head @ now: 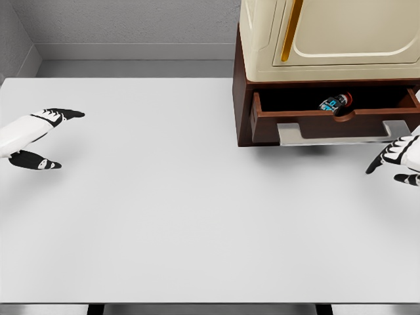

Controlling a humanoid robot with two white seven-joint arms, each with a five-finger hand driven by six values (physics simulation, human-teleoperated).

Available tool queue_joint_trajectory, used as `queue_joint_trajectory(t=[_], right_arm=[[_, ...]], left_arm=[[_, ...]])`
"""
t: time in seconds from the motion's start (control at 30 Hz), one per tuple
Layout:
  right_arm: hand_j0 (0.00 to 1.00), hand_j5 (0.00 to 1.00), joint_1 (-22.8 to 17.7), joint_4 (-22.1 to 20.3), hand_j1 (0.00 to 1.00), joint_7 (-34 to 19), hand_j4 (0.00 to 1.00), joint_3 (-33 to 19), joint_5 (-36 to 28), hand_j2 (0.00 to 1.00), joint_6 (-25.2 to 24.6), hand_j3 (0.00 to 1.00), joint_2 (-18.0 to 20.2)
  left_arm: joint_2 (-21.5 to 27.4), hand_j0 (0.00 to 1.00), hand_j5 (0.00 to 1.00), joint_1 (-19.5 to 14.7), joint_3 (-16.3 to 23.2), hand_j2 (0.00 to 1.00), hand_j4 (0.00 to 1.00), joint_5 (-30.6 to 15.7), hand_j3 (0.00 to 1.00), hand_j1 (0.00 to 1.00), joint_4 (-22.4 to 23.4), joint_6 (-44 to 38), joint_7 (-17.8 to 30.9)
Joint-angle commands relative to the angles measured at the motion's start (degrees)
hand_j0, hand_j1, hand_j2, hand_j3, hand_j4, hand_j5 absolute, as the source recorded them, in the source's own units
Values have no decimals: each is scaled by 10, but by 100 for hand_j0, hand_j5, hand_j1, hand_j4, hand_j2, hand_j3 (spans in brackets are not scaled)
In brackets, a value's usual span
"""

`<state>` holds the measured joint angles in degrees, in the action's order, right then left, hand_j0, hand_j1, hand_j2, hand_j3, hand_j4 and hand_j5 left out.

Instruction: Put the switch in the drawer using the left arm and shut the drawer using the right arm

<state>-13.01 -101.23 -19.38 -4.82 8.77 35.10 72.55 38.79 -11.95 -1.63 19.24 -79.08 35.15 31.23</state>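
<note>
Two hands low over the surface [164, 216] — left hand [36, 141] spread at its left edge, right hand [399, 159] spread (holding nothing) just before the open drawer [308, 125] — switch [335, 102] inside.

left hand [39, 134], right hand [399, 159] open

A small black switch with blue and red parts [336, 102] lies tilted inside the open dark brown wooden drawer [315, 121], against its front wall near the middle notch.
</note>
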Motion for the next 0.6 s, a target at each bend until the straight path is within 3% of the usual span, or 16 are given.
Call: queue_joint_trajectory(t=[0.0,0.57], right_arm=[[63,63,0,2,63,0,63,2,-2,63,-1,63,-3],[60,60,14,15,60,-1,60,5,-2,60,-1,60,-19]], left_arm=[[1,100,100,0,1,100,100,-4,100,100,0,-2,0],[0,100,100,0,1,100,100,-4,100,100,0,-2,0]])
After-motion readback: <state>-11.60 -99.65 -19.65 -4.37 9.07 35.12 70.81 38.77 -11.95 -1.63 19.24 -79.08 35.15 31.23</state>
